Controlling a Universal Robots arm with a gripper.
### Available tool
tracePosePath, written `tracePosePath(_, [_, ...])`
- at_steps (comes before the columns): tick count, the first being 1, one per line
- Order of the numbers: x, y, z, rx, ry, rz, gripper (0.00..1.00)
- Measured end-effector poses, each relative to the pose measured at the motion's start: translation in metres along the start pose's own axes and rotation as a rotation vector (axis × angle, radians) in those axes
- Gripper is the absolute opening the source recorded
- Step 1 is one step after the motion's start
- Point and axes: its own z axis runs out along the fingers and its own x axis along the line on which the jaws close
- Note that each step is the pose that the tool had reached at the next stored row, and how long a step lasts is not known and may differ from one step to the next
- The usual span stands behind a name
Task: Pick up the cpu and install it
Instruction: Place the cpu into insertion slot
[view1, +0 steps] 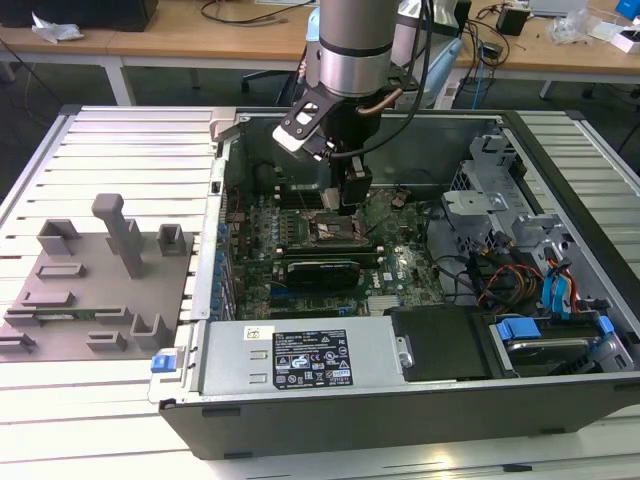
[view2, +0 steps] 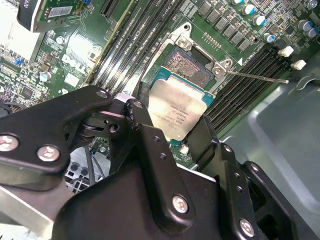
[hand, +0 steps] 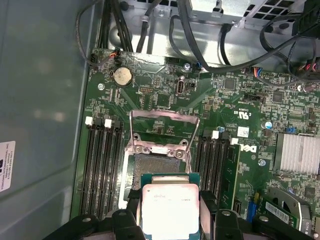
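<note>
The cpu (view2: 177, 107) is a flat square chip with a pale silvery top and a green rim. My gripper (view2: 172, 116) is shut on it, one black finger (view2: 141, 112) on each of two opposite edges. In the first wrist view the cpu (hand: 170, 210) hangs just over the near edge of the socket (hand: 155, 167), whose metal bracket (hand: 162, 131) is swung open. In the exterior view my gripper (view1: 352, 195) reaches down into the computer case, right above the socket (view1: 335, 232) on the motherboard.
Memory slots (hand: 100, 170) flank the socket on both sides. A black expansion card (view1: 320, 272) lies in front of it. The grey box with a white label (view1: 300, 360) lines the case's front. Drive cage (view1: 500, 205) and cables sit at the exterior view's right, a grey fixture (view1: 95, 290) at its left.
</note>
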Motion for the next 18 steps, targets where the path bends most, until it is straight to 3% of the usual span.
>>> tracePosePath(4, [0.0001,0.0,0.0013,-0.0002,0.0002,0.006,0.55])
tracePosePath(9, [0.0002,-0.0004,0.0105,0.0004,-0.0006,0.019,0.55])
tracePosePath(18, [0.0003,-0.0006,0.0173,0.0005,-0.0008,0.03,0.55])
